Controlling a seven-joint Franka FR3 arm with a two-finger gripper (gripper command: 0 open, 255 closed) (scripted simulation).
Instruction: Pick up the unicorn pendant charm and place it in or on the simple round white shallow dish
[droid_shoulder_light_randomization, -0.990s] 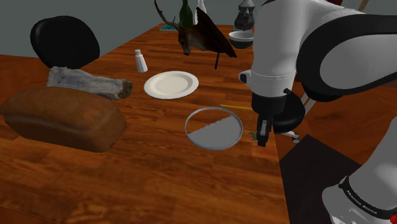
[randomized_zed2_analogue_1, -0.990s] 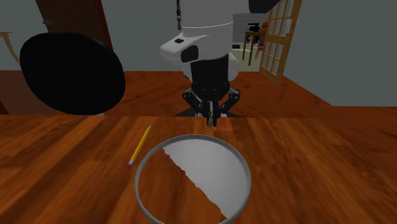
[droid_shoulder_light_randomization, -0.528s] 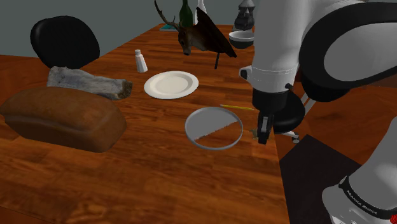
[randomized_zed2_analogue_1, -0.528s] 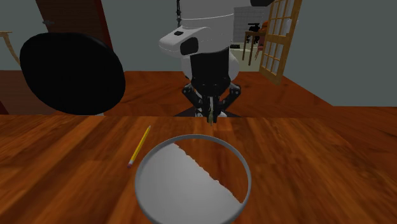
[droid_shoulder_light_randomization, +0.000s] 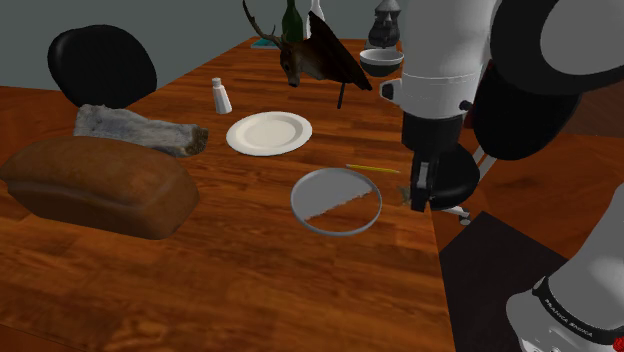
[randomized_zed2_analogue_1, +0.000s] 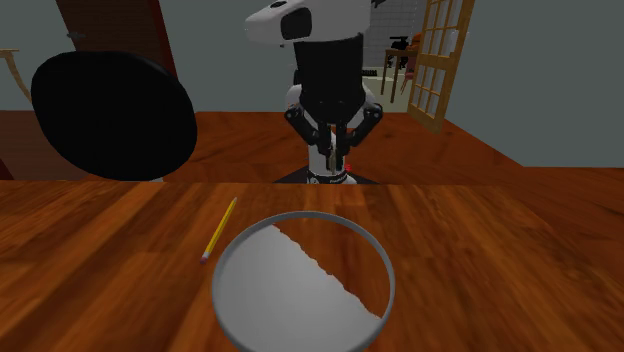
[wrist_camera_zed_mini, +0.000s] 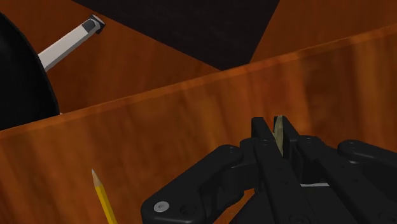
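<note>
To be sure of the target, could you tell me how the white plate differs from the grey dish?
The white plate is plain white with a broad flat rim; the grey dish has a thin upright wall and a half-grey, jagged-edged floor. The grey dish lies nearer the gripper; the white plate is farther. Both are round, shallow, empty.

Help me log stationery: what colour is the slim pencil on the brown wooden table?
Yellow slim pencil, clearest in the second exterior view.
</note>
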